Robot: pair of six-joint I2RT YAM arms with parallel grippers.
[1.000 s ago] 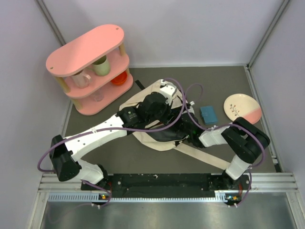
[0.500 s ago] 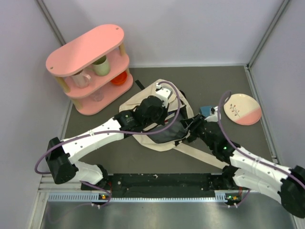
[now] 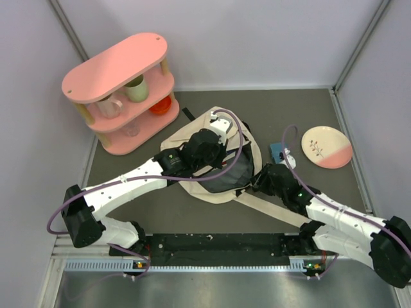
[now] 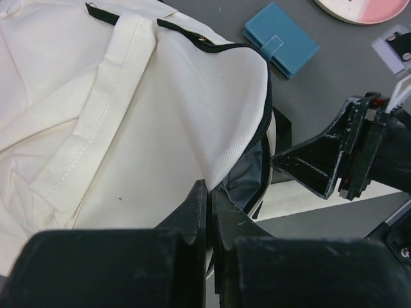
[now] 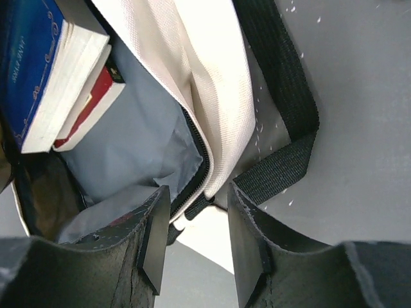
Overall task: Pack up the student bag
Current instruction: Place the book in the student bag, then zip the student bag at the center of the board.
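Note:
The student bag (image 3: pixel 186 135), a cream canvas backpack with black trim, lies mid-table with its mouth toward the right arm. My left gripper (image 3: pixel 217 160) is shut on the cream upper edge of the opening (image 4: pixel 209 192) and holds it raised. My right gripper (image 3: pixel 258 183) is open, its fingers (image 5: pixel 154 237) astride the zippered lower edge of the bag (image 5: pixel 205 160) without closing on it. Inside the grey lining lie a blue book (image 5: pixel 38 70) and a red book (image 5: pixel 90 109). The right gripper also shows in the left wrist view (image 4: pixel 321 163).
A blue wallet (image 3: pixel 276 152) lies just right of the bag, also in the left wrist view (image 4: pixel 280 40). A pink-and-cream plate (image 3: pixel 326 146) sits far right. A pink shelf (image 3: pixel 122 90) with mugs stands back left. A cream strap (image 3: pixel 276 208) trails toward the front.
The right arm has unfolded, its gripper moving to the bag's right edge. The left gripper has shifted slightly and still holds the bag's opening up.

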